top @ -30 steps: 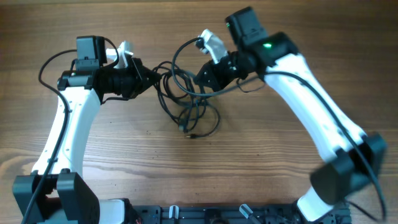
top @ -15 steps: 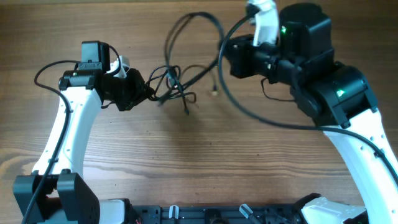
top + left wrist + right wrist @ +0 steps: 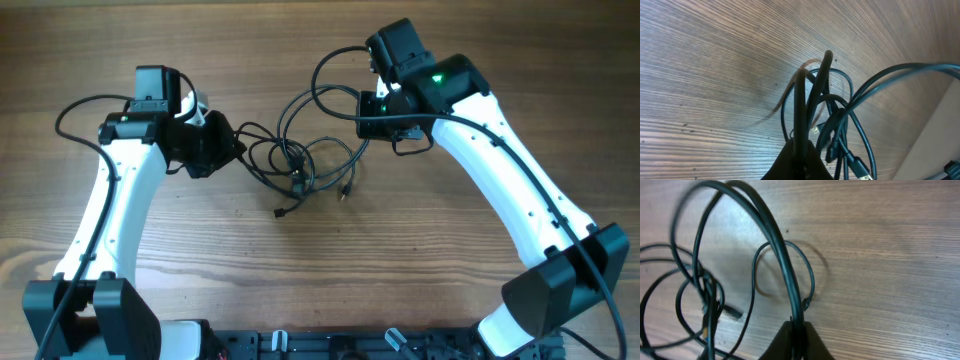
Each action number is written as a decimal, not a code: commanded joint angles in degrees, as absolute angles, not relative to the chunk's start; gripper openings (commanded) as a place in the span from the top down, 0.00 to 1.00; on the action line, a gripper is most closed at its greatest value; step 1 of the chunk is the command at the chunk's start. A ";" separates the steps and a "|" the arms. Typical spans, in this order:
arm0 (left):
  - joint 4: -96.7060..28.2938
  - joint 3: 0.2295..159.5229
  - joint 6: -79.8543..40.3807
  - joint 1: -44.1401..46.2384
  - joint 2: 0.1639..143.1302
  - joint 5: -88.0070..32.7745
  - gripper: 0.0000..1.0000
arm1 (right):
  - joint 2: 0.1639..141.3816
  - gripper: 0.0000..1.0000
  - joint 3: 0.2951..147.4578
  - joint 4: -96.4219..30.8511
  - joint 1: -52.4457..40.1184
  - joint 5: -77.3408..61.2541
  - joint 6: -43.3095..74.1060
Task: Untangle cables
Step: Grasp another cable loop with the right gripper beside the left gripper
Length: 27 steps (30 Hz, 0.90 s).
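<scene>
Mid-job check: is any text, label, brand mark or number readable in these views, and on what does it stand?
None: no view shows any readable writing.
Nothing is printed on the cables, the left gripper, the right gripper, the white arm shells or the wooden table.
The only mark is a green light on the right arm, and it carries no characters.

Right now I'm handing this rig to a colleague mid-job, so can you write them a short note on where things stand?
Left pincer: shut on several strands of the cables, at the tangle's left side.
Right pincer: shut on one cable loop at the tangle's right side.
Cables: a knotted cluster between the arms, over the table. Two plug ends hang loose below it.
Done: tangle gripped from both sides.
Left: nothing is separated yet, so every strand needs pulling free.
</scene>
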<state>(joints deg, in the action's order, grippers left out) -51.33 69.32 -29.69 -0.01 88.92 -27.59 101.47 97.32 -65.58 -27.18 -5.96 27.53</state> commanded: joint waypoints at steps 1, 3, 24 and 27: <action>-50.39 69.23 -29.23 1.19 89.03 -28.18 0.96 | 102.02 0.69 97.91 -65.71 -26.72 -12.53 18.65; -49.21 69.23 -29.21 1.23 89.03 -31.42 0.96 | 102.02 0.50 97.91 -66.08 -26.72 -16.75 12.95; -32.05 69.23 -47.88 0.56 89.01 -70.26 0.96 | 104.75 0.22 97.91 -55.27 -26.72 -24.10 -8.75; -32.08 69.23 -40.38 0.47 89.01 -69.78 0.96 | 107.53 0.37 97.91 -55.66 -26.61 -24.64 4.86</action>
